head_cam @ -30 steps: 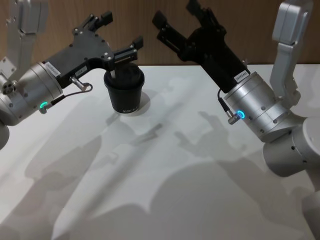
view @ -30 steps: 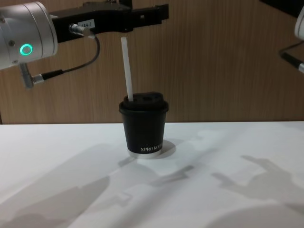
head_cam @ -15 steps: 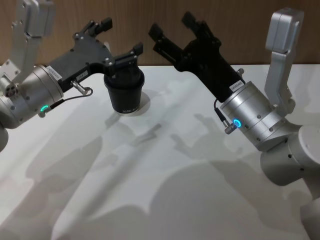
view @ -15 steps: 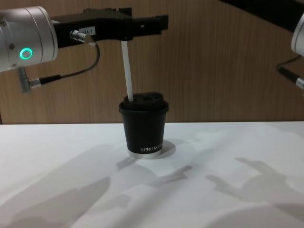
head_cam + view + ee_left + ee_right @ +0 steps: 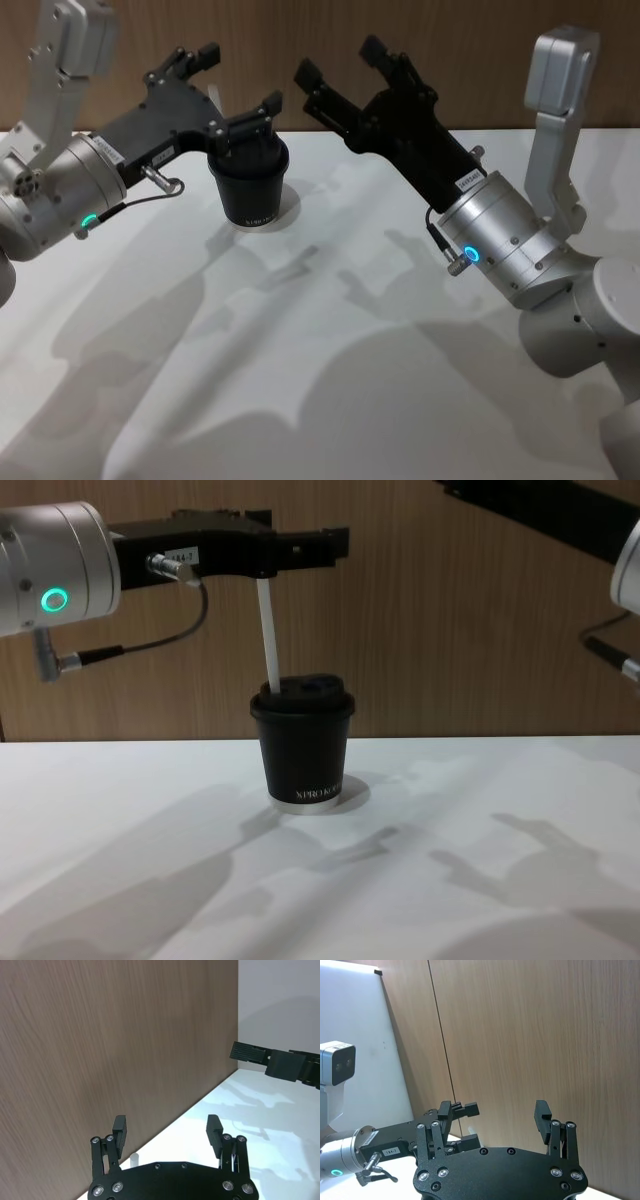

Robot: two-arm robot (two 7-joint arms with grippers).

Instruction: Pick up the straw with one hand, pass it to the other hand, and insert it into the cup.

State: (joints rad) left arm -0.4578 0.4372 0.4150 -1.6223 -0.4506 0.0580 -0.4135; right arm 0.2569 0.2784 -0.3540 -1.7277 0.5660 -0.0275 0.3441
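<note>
The straw [image 5: 267, 635] stands in the cup [image 5: 302, 745], its lower end down through the domed lid near the left edge, leaning a touch so the top tips toward the left claw [image 5: 300, 548]. That claw hangs right over the cup, level with the straw's top end, and in the left wrist view its fingers [image 5: 120, 1129] are spread wide with a clear gap between them, so it grips nothing. In the head view the left claw [image 5: 232, 85] straddles the space above the lid, one finger either side, which looks like a release posture: open enough to let go without dragging the straw sideways. The cup sits upright on the white table [image 5: 500, 880], close to the wooden wall. Over on the other side the right claw [image 5: 340, 62] is held high and well clear of the cup, also spread wide and empty. Insertion looks done, judging by how the straw stands on its own.
</note>
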